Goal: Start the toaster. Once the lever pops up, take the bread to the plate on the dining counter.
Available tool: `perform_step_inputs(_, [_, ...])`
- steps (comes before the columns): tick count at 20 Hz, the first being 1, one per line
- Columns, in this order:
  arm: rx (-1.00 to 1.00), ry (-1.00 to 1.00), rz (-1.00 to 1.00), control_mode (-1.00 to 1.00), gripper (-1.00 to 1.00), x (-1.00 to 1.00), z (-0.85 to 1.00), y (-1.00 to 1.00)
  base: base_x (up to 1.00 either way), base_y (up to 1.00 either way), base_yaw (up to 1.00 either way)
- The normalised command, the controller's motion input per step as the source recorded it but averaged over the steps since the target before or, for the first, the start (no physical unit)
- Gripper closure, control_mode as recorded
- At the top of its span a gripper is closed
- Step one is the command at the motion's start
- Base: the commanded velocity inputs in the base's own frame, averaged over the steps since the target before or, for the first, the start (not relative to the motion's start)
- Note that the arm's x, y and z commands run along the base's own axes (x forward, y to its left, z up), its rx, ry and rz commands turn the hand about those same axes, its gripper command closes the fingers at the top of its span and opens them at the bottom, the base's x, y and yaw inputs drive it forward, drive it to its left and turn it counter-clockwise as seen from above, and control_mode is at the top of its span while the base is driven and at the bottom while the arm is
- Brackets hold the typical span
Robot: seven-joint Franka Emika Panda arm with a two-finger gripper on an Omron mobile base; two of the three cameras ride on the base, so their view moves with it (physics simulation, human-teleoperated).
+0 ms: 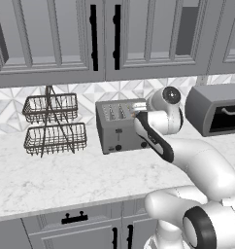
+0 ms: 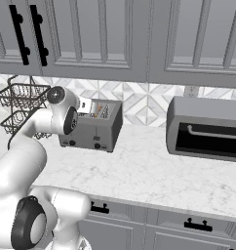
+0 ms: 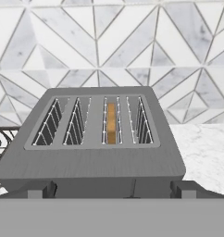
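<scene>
At the hand view's centre the bread [image 3: 111,122] stands edge-up in the third slot of the toaster [image 3: 93,159] on the worktop [image 1: 66,177]; light, stiff and crumbly, it wants a gentle pinch across its faces by the released gripper.

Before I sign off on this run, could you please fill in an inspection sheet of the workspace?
Surface: white grey-veined marble worktop over grey handled cabinets.
Job's things: boxy grey metal four-slot toaster against the backsplash; thin golden-tan bread slice upright in the third slot from the left in the hand view.
Clutter: two-tier dark wire basket left of the toaster; large grey toaster oven to its right.
Claw: open, hanging above the toaster's front, holding nothing.
Cables: nothing seen.
Surroundings: grey wall cabinets, geometric tile backsplash.
</scene>
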Motion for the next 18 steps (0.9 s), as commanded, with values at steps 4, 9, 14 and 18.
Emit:
perform_step_inputs(4, [0.00, 0.00, 0.00, -1.00, -1.00, 0.00, 0.00, 0.00, 0.00, 0.00, 0.00])
perform_step_inputs(9, [0.00, 0.00, 0.00, -1.00, -1.00, 0.00, 0.00, 0.00, 0.00, 0.00, 0.00])
perform_step_inputs(14, [0.00, 0.00, 0.00, -1.00, -1.00, 0.00, 0.00, 0.00, 0.00, 0.00, 0.00])
perform_step_inputs(18, [0.00, 0.00, 0.00, -1.00, -1.00, 0.00, 0.00, 0.00, 0.00, 0.00, 0.00])
